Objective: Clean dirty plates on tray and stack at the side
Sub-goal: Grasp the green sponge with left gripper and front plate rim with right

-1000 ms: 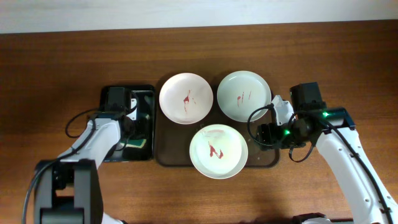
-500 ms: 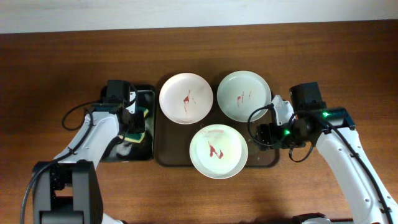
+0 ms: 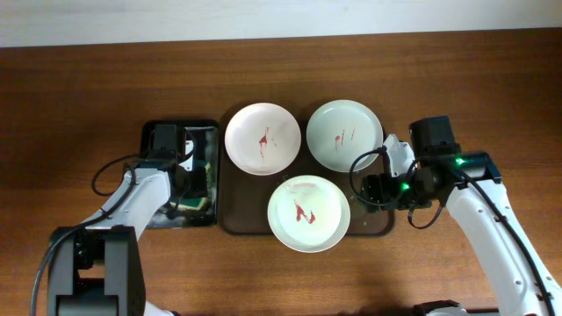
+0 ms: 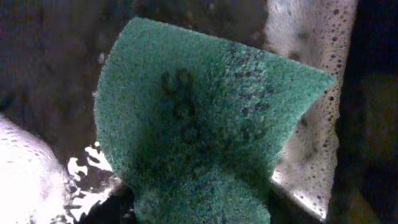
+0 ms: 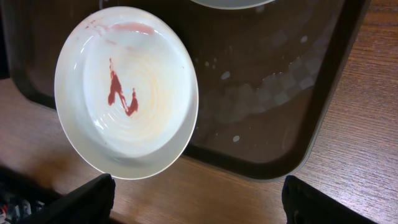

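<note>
Over the black tray [image 3: 209,130] just left of the tray [image 3: 244,206], the left gripper [image 3: 186,180] is down at the green sponge [image 4: 199,124]. The foamy sponge fills the wrist view and the fingers are hidden, so I cannot tell whether it is clamped. The right gripper [image 5: 199,202] hovers at the tray's right edge, fingers wide apart, holding nothing.

Three plates sit on the tray, all red-smeared: back-left plate [image 3: 262,139], back-right plate [image 3: 344,134], and front plate [image 3: 307,213], which overhangs the tray's front rim.

Key relation: the front plate lies just beside the right gripper, toward the tray's centre, so the right arm is nearer. Being round, it has no long axis to line up with. The sponge arm likely has to cross the tray's left rim to reach any smear.
</note>
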{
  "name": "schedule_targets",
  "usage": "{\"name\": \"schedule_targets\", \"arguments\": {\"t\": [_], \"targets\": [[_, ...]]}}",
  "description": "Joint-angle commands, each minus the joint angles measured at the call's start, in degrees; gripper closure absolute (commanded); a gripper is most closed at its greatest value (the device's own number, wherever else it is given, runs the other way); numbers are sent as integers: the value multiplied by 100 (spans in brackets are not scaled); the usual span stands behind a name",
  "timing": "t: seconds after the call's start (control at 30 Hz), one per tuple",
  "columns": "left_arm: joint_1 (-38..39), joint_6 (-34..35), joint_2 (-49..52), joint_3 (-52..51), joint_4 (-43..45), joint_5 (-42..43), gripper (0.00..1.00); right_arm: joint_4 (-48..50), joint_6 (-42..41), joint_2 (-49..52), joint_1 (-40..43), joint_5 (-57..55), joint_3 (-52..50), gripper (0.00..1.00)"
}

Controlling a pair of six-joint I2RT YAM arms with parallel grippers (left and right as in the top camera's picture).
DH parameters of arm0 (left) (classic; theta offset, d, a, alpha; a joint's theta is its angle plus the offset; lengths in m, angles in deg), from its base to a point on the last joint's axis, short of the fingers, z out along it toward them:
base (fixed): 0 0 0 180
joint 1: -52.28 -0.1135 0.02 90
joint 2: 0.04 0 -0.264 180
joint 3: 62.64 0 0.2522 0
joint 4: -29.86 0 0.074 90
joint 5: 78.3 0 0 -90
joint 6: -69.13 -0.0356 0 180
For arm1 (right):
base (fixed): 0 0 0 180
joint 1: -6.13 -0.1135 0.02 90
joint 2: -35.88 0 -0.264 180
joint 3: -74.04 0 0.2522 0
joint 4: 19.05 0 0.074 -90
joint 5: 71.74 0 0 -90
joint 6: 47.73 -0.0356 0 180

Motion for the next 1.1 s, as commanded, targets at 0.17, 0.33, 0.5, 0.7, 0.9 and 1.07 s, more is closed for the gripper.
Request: {"name": "schedule_targets", "arguments": {"t": [0.17,0.33,0.5,0.7,0.9,1.07], "targets": [[-15,-48,-151,85,-79,-17,100,2,39,22,31,72,13,18],[-13,37,-476,413,-411,138,100,131,37,44,31,72,-129,44],[-13,39,-776,422,-514,737,100,201,37,439,-94,101,-144,44],[-13,61,-774,420,-710,776,100,376,33,1058,-549,136,-144,48],[-13,61,-774,420,-758,776,100,640,-74,1692,-802,116,-144,54],[-13,61,-774,420,-789,776,100,846,-76,2218,-800,114,-144,64]]}}
